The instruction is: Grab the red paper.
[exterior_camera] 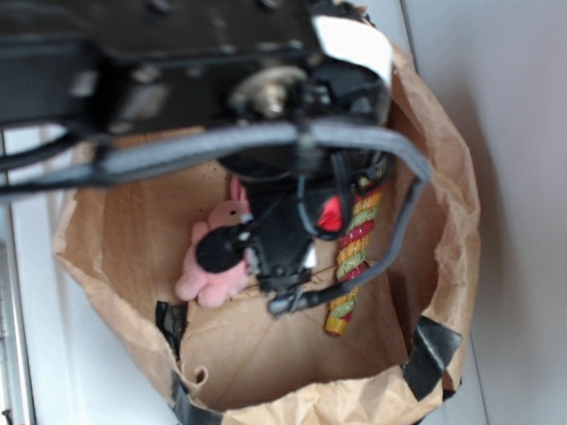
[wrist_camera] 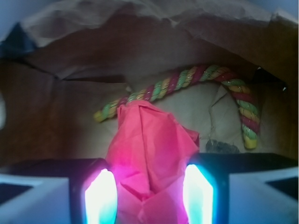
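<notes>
End effector (wrist_camera: 149,191) straddles red paper (wrist_camera: 152,154) inside paper bag (wrist_camera: 93,51) beside rope cane (wrist_camera: 187,79).

From the exterior view I see a pale, white tabletop (exterior_camera: 90,392), bright and a little washed out by the light. To the right stands a plain light grey wall (exterior_camera: 529,98), smooth and bare. A silver metal rail (exterior_camera: 2,330) with screws runs along the left edge, and a few dark specks lie on the white surface near the bottom. The brown paper bag (exterior_camera: 440,167) sits on the tabletop, its crumpled rim patched with black tape (exterior_camera: 430,354). In my wrist view the bag's inside looks dim and shadowed.
</notes>
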Controlling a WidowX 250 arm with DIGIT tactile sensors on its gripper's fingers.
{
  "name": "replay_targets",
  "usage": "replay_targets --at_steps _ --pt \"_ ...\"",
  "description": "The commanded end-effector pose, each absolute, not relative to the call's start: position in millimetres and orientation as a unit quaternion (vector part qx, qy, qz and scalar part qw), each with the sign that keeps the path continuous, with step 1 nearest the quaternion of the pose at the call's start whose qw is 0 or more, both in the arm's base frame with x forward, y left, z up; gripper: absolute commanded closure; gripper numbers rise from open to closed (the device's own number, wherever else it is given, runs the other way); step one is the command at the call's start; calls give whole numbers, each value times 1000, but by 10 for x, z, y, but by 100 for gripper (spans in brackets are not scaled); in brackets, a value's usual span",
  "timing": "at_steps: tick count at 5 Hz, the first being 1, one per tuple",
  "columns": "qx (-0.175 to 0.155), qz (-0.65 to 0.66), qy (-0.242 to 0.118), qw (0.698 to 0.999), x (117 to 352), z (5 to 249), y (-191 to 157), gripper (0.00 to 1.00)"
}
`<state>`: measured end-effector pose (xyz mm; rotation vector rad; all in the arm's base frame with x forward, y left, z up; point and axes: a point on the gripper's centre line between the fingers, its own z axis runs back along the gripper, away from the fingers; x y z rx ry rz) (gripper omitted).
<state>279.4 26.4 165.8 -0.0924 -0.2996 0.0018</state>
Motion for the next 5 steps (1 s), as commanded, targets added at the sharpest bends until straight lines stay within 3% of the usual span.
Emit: replay_targets --at_steps 1,2,3,5 --pt "2 26 -140 990 2624 2029 253 100" --pt "-1 27 -129 991 2475 2137 125 100" --pt "-10 21 -144 989 2429 2182 84 100" --pt "-6 15 -148 989 2463 2177 96 100"
